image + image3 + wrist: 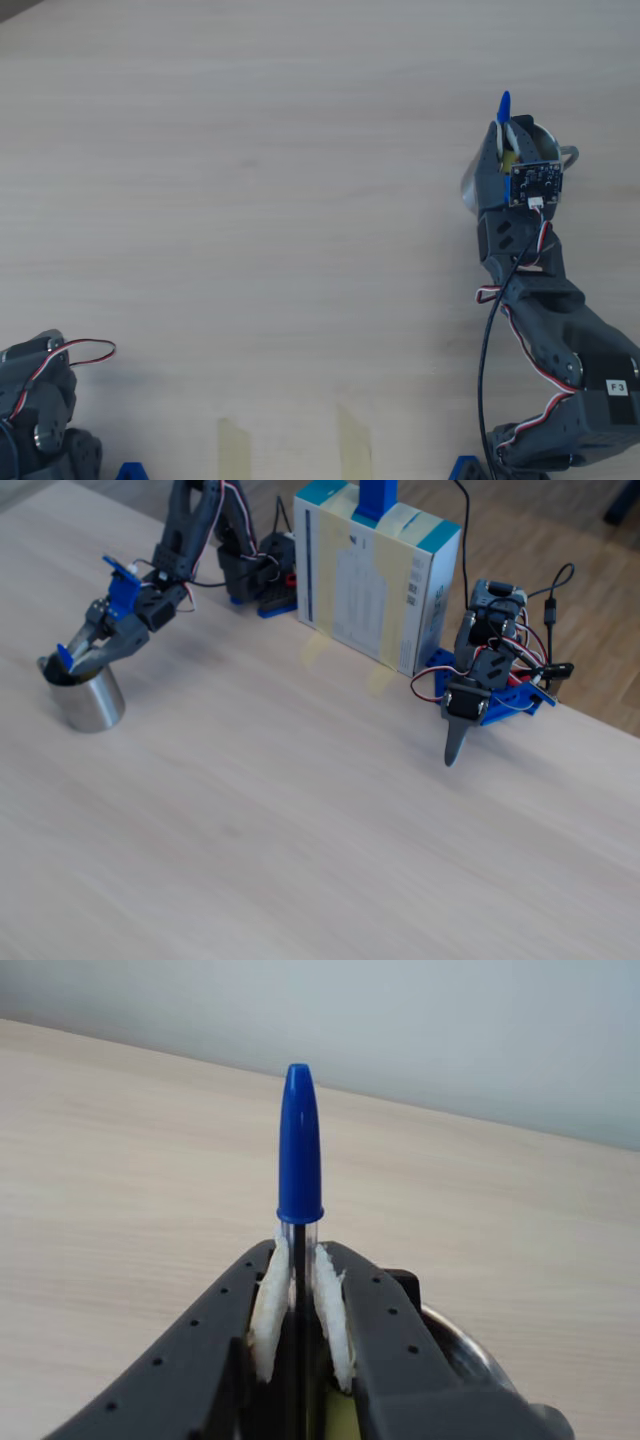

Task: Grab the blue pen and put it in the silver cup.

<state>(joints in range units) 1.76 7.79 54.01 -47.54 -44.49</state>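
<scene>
My gripper is shut on the blue pen, whose clear barrel sits between the white pads with the blue cap sticking out past the fingertips. In the overhead view the gripper hangs over the silver cup at the right, and the pen's cap reaches beyond the cup's far rim. The fixed view shows the cup at the left, with the gripper tilted down at its mouth. Something yellow shows under the jaws, inside the cup. Part of the cup's rim shows under the right finger.
A second arm rests folded at the table's edge, also seen bottom left in the overhead view. A white and teal box stands at the back. Two tape strips mark the back edge.
</scene>
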